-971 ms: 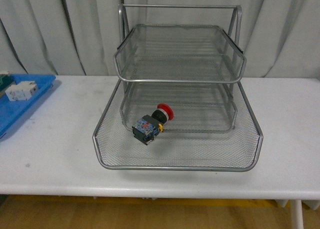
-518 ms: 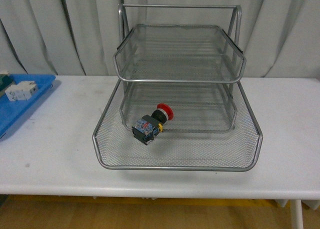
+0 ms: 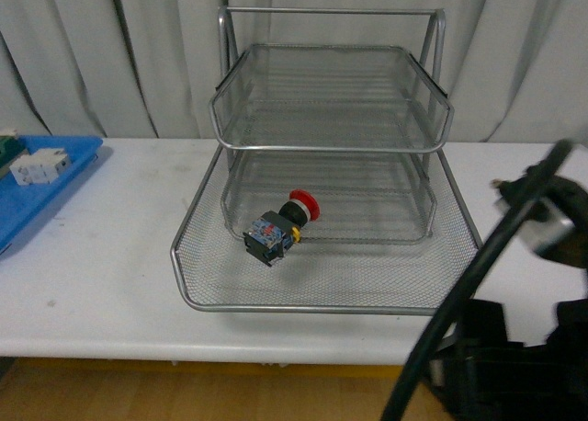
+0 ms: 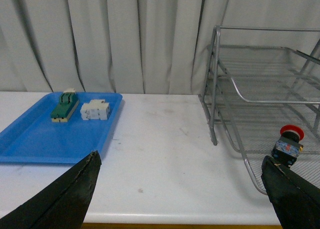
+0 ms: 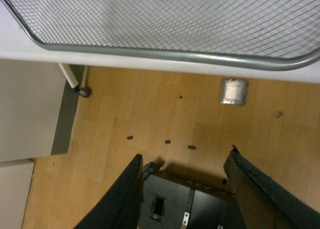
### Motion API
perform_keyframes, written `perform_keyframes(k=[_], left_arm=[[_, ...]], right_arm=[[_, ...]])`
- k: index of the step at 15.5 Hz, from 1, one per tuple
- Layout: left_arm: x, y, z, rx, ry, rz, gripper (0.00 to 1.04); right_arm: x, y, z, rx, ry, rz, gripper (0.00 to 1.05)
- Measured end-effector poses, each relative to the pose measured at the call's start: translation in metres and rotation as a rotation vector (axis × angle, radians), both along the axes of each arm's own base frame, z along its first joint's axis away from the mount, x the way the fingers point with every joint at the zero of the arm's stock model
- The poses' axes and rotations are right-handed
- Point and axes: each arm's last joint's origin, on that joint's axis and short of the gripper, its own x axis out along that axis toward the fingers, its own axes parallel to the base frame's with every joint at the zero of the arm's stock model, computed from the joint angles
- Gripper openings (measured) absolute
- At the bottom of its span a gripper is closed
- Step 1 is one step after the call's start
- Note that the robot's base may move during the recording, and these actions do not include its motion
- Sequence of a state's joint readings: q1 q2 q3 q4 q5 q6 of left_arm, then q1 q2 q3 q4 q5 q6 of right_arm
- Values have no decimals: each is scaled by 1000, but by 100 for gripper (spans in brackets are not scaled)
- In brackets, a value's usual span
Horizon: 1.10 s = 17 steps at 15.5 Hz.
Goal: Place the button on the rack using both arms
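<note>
Your right arm [image 3: 501, 347] has just swung in at five o'clock, both jaws released, while the button [image 3: 280, 223] already lies in the rack [image 3: 322, 308].

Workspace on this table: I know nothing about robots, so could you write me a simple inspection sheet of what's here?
Surface: white table, a few faint marks.
Job's things: button lies on its side in the bottom tier of the wire rack; nothing seen in the upper tiers.
Clutter: blue tray at the table's left end, holding a green block and a white block.
Grippers: left tool open, holding nothing; right tool open, holding nothing, below the table edge.
Cables: thick black cable arcs up at the front view's right.
Surroundings: grey curtain behind; wooden floor with small dark bits.
</note>
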State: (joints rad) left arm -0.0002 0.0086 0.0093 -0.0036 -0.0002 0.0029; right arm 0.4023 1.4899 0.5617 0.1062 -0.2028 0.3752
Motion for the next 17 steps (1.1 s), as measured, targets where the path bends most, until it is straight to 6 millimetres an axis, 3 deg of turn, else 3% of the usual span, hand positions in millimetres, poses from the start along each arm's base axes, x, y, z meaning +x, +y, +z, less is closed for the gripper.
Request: perform_keyframes(k=[1,4,6,7,17], left_arm=[[0,0,0,0,0,0,98],[0,0,0,0,0,0,98],[0,0,0,0,0,0,98],[0,0,0,0,0,0,98],[0,0,0,0,-1,0,98]], right_arm=[[7,15,-7,2,34,18,47],[21,35,-16,-4,57,32,29],[37,53,-31,-18,106,33,7],[46,61,-40,-30,129,25,2],[123,105,-53,-169,51,37,2]])
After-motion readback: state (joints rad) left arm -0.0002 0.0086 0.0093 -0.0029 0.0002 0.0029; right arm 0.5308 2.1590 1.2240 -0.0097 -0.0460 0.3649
